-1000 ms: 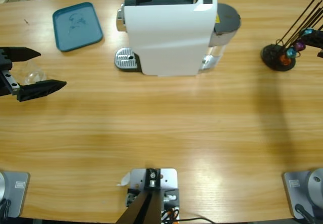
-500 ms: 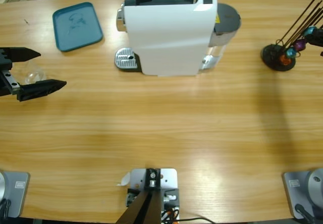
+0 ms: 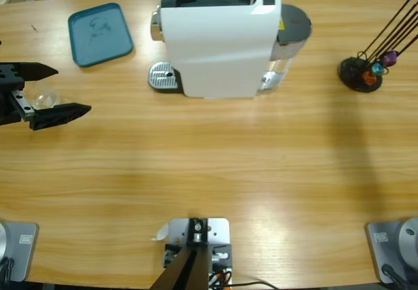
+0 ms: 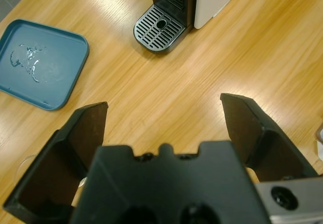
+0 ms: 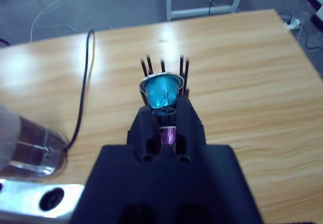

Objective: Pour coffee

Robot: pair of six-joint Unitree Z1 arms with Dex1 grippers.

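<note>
I see my left gripper [image 3: 57, 93] at the left edge of the long, warm-grained wooden counter [image 3: 209, 166], its two black wedge-shaped jaws spread wide. A small clear glass [image 3: 44, 97] sits on the counter below them, touching neither; I can't make out any coffee in it. Beyond the jaws stands the boxy white glossy coffee machine [image 3: 219, 38], with its round perforated metal drip grate [image 4: 159, 28] bare. A rounded-square teal plastic tray [image 3: 100, 33], smeared with droplets, lies near the counter's far left. My right gripper [image 5: 164, 95] is pinched on a shiny turquoise foil capsule [image 5: 161, 90] before the black wire capsule stand [image 3: 366, 68], which carries coloured capsules.
</note>
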